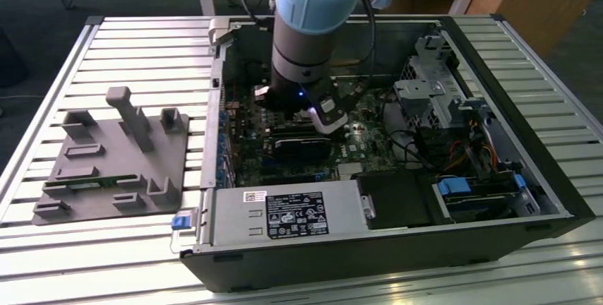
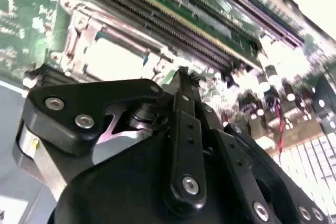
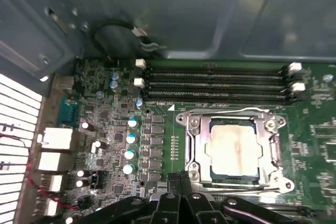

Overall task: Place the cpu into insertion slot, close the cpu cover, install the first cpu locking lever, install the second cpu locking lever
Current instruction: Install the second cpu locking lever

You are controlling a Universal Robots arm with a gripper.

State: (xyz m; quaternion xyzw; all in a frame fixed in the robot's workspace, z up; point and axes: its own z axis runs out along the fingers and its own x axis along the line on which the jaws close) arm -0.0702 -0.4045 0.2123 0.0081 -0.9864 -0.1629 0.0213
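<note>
**Exterior view: arm lowered into the open case, gripper pinched shut over the board**

The computer case (image 1: pixel 396 213) lies open on a slatted table (image 1: pixel 141 37), and the arm (image 1: pixel 306 30) reaches down into it, with a grey fixture block (image 1: pixel 113 157) well apart on the exterior view's left. In the first wrist view the gripper (image 3: pixel 180 178) hangs just beside the insertion slot (image 3: pixel 197 153), its fingers (image 3: pixel 174 181) pressed together and holding nothing (black linkage bars crowd the second wrist view). The cpu cover (image 3: pixel 233 115) lies flat over the slot, framing the cpu (image 3: pixel 234 149) seated inside. Beyond the slot from the gripper run the memory slots (image 3: pixel 215 83).
</note>
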